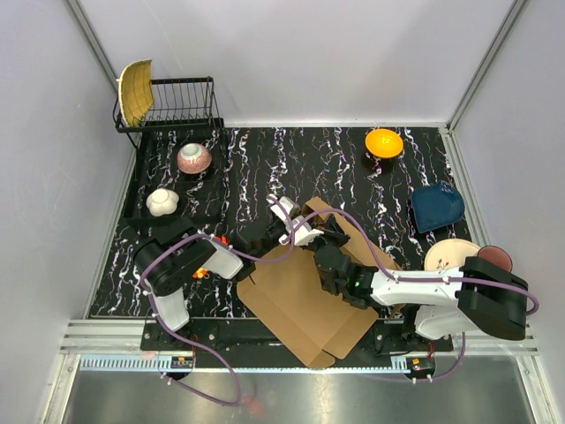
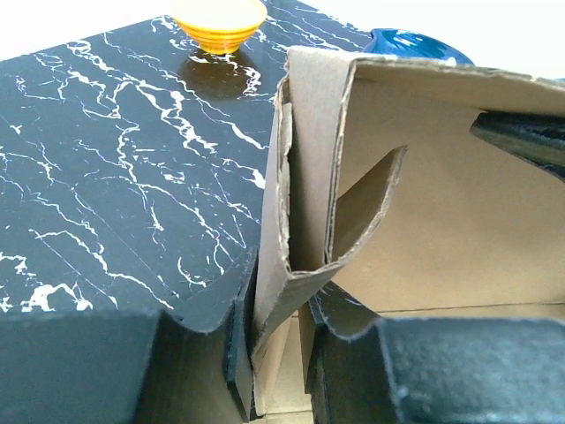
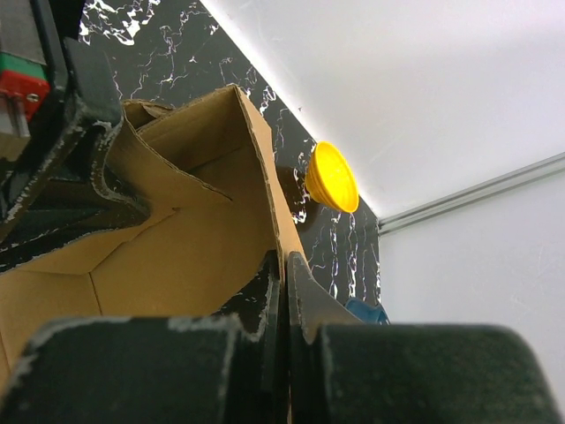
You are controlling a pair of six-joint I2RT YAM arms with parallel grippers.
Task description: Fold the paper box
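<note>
Clamping the paper box (image 1: 291, 296), left fingers (image 2: 441, 371) pinch 1 raised wall and right fingers (image 3: 415, 371) pinch another.

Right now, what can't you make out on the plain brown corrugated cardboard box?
Top external: the arms cover the raised flaps of the brown corrugated cardboard box.
Left wrist: the left gripper fills the bottom, hiding the pinched wall's lower part.
Right wrist: the right gripper, blurred, hides the wall's lower edge.
Left wrist: the glossy orange bowl is cropped by the top edge.
</note>
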